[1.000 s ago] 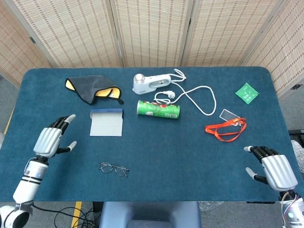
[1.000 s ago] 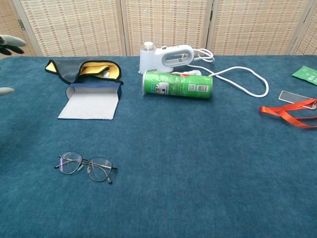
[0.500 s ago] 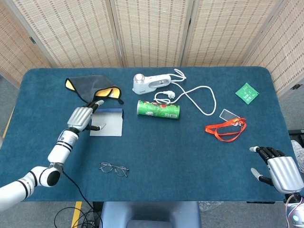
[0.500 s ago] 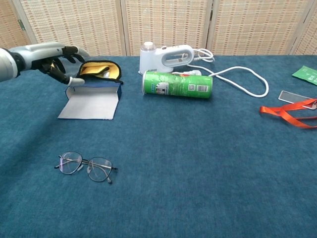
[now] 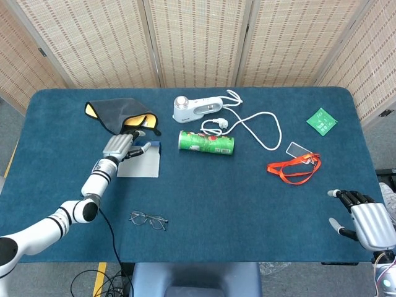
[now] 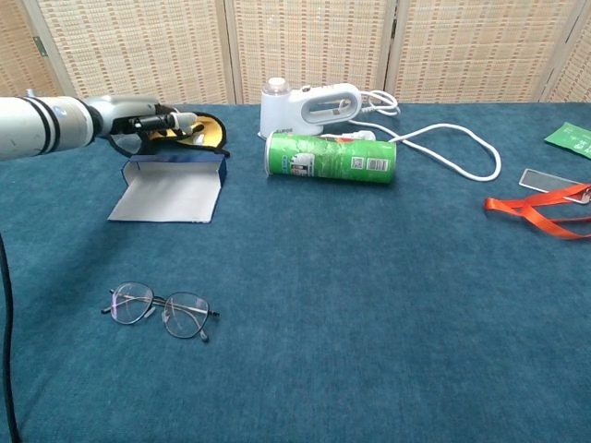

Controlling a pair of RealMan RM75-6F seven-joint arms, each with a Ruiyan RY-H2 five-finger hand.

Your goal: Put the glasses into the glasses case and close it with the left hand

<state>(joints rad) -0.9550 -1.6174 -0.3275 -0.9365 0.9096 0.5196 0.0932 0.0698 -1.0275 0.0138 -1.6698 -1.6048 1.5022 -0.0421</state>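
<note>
The thin-framed glasses (image 5: 148,219) (image 6: 162,310) lie folded near the table's front edge. Behind them the glasses case (image 5: 140,163) (image 6: 169,192) lies open, its grey flap spread flat toward the front and its blue body at the back. My left hand (image 5: 121,147) (image 6: 138,122) hovers over the case's back left corner with fingers stretched out to the right and nothing in them. Whether it touches the case I cannot tell. My right hand (image 5: 365,220) sits open at the front right edge, far from both; the chest view does not show it.
A dark cloth with yellow lining (image 5: 117,115) (image 6: 175,129) lies just behind the case. A green can (image 5: 206,142) (image 6: 331,158) lies on its side to the case's right, with a white corded device (image 5: 197,108) behind it. An orange lanyard (image 5: 296,167) and a green packet (image 5: 322,120) lie at the right.
My left hand has swung from the table's left front edge forward and right, reaching the back of the case. My right hand has drifted slightly toward the front right corner.
</note>
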